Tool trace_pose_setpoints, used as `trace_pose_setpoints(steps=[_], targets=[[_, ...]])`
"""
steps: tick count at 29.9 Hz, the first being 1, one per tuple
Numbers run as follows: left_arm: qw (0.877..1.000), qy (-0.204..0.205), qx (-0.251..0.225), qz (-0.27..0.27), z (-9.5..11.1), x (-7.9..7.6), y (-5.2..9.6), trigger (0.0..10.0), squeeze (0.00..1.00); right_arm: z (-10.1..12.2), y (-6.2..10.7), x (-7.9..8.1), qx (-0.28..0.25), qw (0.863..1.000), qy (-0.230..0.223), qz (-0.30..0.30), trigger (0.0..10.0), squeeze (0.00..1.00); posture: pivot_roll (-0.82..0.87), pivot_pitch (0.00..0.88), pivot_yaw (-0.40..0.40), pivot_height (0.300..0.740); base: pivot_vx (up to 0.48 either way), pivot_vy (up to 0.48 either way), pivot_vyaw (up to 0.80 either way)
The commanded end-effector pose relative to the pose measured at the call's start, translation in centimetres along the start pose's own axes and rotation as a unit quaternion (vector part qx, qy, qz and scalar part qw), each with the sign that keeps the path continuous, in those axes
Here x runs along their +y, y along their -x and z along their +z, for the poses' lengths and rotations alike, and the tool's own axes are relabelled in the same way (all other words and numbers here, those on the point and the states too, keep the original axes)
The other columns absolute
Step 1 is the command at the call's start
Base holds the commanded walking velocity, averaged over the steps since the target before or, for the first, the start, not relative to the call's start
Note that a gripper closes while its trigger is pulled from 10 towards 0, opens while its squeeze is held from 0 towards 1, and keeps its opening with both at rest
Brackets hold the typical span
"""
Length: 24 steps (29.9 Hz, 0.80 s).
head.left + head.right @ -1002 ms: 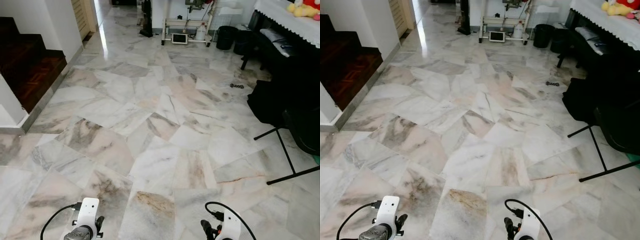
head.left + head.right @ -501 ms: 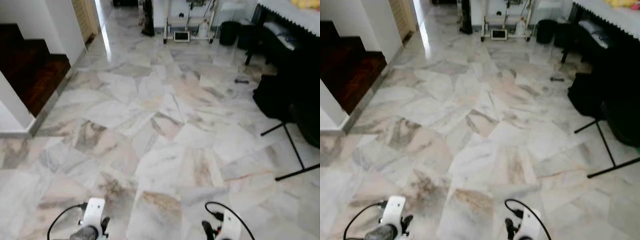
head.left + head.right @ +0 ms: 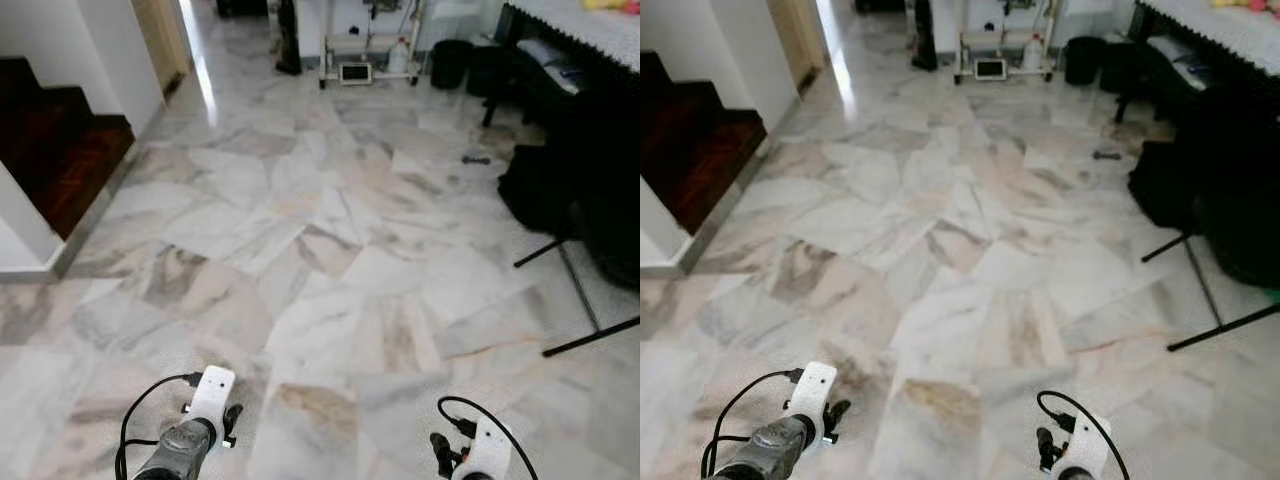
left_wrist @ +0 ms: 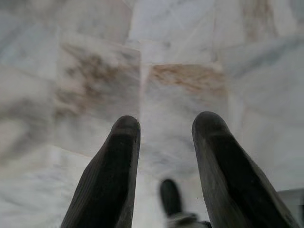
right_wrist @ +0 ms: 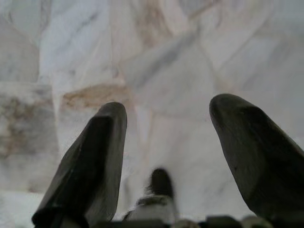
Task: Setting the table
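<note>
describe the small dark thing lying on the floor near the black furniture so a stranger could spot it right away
Start at the black furniture along the robot's right side. On the marble floor just left of it, toward the far end of the room, lies a small dark object. It is a lone dark speck on pale tile, too small to identify.

A wide marble floor [image 3: 330, 230] of irregular white, grey and pinkish slabs, glossy near the far doorway. On it stand a black folding stand [image 3: 580, 300] at the right, a dark bin [image 3: 447, 65] and a white wheeled rack [image 3: 365, 45] far back
</note>
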<state>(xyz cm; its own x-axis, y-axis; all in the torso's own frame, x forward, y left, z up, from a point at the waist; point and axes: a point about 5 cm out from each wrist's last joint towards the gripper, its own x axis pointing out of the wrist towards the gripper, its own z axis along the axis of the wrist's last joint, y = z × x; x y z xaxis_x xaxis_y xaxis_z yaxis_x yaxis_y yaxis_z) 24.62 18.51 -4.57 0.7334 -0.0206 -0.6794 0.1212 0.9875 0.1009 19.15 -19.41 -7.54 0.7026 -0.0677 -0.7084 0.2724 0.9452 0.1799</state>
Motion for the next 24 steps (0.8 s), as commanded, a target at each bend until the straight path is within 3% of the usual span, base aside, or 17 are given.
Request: trace_pose_setpoints(steps=[1,12,16,21,24], targets=[[0.999,0.042,0.014,0.029,-1.3,0.5,0.3,10.0,0.00,-0.3,0.0,0.4,0.014,1.000,0.021,0.014,10.0,0.00,0.10,0.000,-0.114,0.740,0.000,0.000,0.00],[0.998,0.040,0.036,0.035,-2.7,1.2,0.8,10.0,0.00,-1.9,0.3,1.8,0.028,0.999,0.007,0.023,10.0,0.00,0.09,0.000,-0.062,0.740,0.000,0.000,0.00],[0.999,0.016,0.036,0.021,-2.4,0.9,0.7,10.0,0.00,-3.1,0.7,1.7,0.037,0.999,-0.006,0.016,10.0,0.00,0.06,0.000,-0.032,0.740,0.000,0.000,0.00],[0.999,0.003,0.037,0.014,-2.2,0.8,0.6,10.0,0.00,-3.0,0.7,1.7,0.035,0.999,-0.010,0.010,10.0,0.00,0.03,0.000,-0.012,0.740,0.000,0.000,0.00],[0.999,0.004,0.051,0.017,-3.0,0.9,0.8,10.0,0.00,-3.5,1.0,1.0,0.042,0.999,-0.014,-0.005,10.0,0.00,0.02,0.000,0.000,0.740,0.000,0.000,0.00]])
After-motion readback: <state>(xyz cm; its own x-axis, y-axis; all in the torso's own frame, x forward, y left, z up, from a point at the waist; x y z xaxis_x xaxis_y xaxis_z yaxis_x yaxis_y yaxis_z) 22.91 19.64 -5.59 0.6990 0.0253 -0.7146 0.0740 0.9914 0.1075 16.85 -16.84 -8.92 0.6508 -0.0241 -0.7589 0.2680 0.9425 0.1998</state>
